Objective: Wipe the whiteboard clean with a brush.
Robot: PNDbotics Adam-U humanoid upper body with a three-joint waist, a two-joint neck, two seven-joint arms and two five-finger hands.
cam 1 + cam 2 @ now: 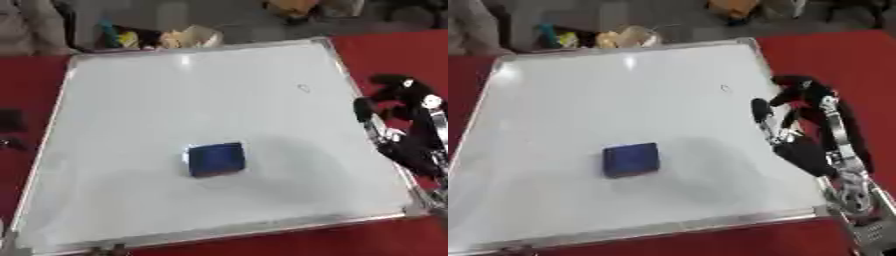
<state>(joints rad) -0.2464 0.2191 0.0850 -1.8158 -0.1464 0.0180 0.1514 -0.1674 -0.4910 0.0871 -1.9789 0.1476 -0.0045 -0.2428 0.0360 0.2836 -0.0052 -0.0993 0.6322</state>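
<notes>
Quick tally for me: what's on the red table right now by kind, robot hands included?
White rectangular whiteboard with silver metal frame: 1
Blue rectangular brush lying flat on the board: 1
Small dark pen mark on the board: 1
Black and silver right hand at the board's right edge, holding nothing: 1
Black left hand at the left edge of view: 1
Total: 5

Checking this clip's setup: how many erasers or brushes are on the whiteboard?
1. A single blue brush lies flat on the whiteboard, a little below its centre, untouched. The right hand is at the board's right edge. Nothing suggests another is hidden.
</notes>
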